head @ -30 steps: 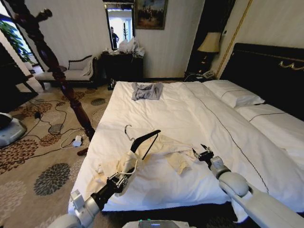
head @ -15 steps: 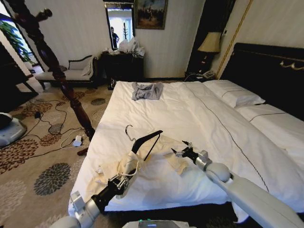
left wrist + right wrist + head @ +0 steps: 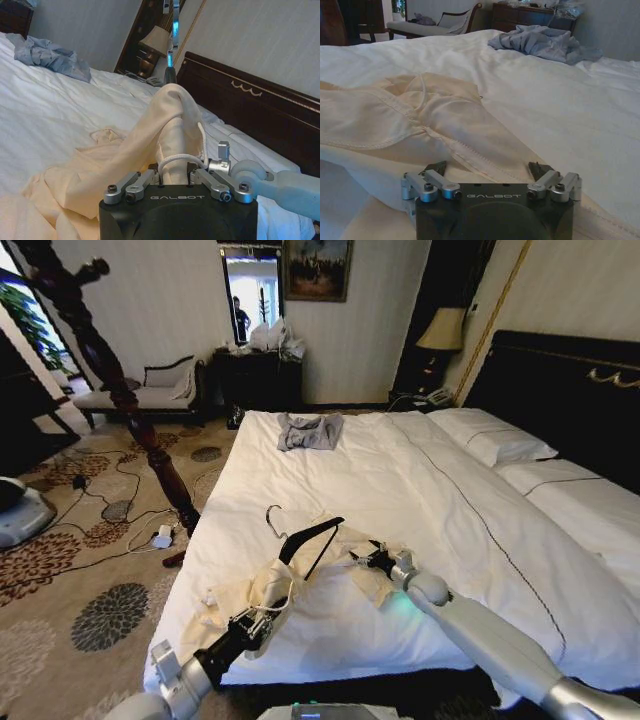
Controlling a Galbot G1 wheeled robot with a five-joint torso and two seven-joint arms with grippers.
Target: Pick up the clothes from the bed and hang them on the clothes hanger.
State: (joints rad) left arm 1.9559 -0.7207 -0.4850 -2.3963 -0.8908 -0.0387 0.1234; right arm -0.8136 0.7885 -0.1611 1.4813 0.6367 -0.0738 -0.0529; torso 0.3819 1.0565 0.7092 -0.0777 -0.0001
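The cream clothes [image 3: 352, 558] lie crumpled on the near part of the bed [image 3: 420, 475], partly draped over the black clothes hanger [image 3: 312, 537]. The hanger's silver hook [image 3: 271, 519] points up. My left gripper [image 3: 256, 624] is shut on the hanger's lower end, which is wrapped in cream fabric [image 3: 172, 117]. My right gripper [image 3: 364, 560] is open, low over the bed at the shirt's right side. In the right wrist view its gripper [image 3: 487, 169] straddles a seamed fold of the shirt [image 3: 420, 115].
A grey-blue garment [image 3: 309, 431] lies at the bed's far end. A dark wooden coat stand [image 3: 100, 360] leans at the left over patterned carpet with cables [image 3: 110, 510]. Pillows [image 3: 495, 440] and the dark headboard [image 3: 570, 390] are on the right.
My right gripper has moved left across the bed, from clear of the shirt to its right side. The left arm and hanger have barely shifted.
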